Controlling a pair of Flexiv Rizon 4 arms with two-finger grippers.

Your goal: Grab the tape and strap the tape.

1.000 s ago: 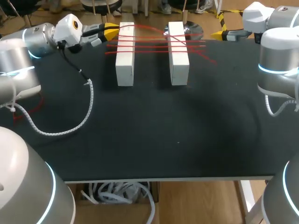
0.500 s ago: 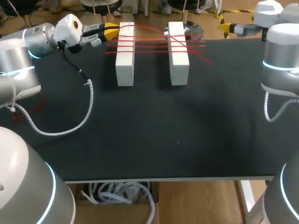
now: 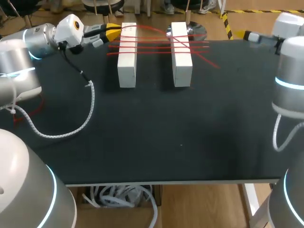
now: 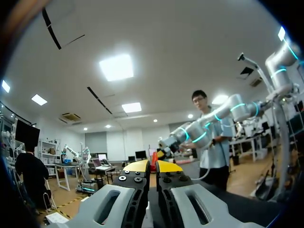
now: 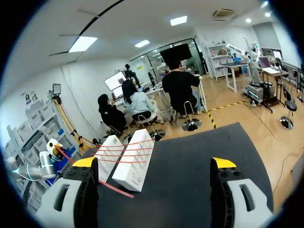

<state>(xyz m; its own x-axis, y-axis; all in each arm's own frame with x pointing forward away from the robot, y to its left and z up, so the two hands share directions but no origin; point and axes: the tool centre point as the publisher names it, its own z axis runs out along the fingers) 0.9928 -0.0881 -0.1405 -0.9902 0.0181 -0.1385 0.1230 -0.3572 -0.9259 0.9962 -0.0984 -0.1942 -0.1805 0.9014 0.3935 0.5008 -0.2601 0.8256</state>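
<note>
Stretching across both white blocks [image 3: 127, 57] on the table [image 3: 166, 128], the red tape [image 3: 161, 46] is being shown in several strands, but the strapping is being judged not yet done. Its end is apparently being pinched in the closed left pincer [image 3: 114, 31] just beside the blocks. The right pincer [image 5: 156, 164] is being held open and empty, well apart from them; grabbing the tape's loose end is still being left to it.

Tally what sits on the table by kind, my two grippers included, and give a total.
white blocks: 2
red tape strips, strung across both blocks: 5
grippers: 2 (left gripper shut on the tape, right gripper open)
Total: 9
</note>
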